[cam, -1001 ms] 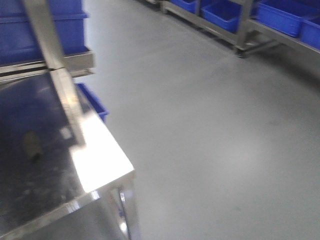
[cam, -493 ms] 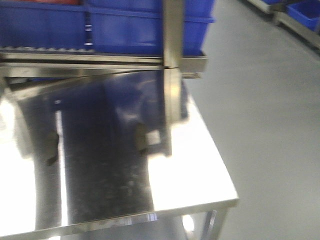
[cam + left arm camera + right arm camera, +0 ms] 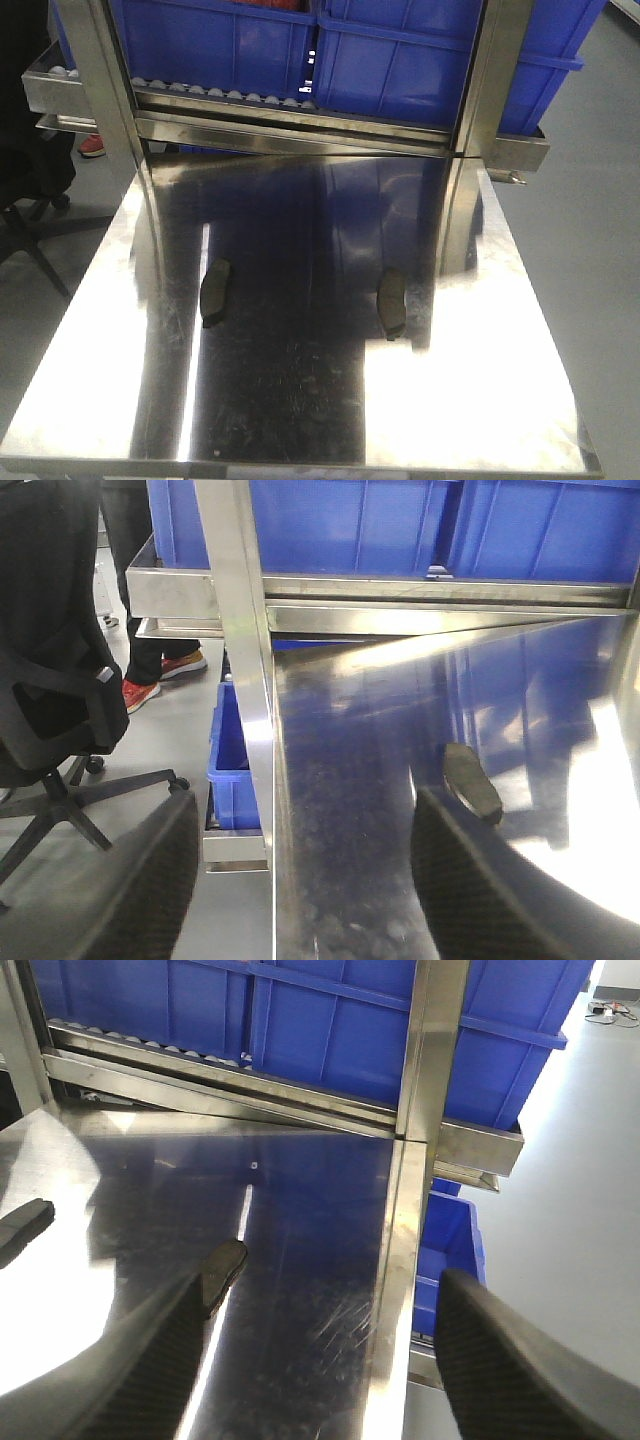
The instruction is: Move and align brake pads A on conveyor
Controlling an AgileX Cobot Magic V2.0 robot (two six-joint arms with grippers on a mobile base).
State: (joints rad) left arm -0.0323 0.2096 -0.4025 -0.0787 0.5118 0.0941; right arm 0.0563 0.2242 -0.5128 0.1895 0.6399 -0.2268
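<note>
Frontally, two pads (image 3: 215, 292), left-wrist, one pad (image 3: 472, 780)

The left gripper (image 3: 300, 900), jaws spread wide, straddles the left edge of the bench (image 3: 340, 780); the right gripper (image 3: 320, 1370), equally spread, straddles its right edge.

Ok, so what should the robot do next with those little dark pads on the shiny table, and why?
Probably shift the right tool a little to its left. Its fingers are open, but the nearer small dark curved brake pad on the shiny steel tabletop lies off-centre, by the left finger, not between them.
</note>
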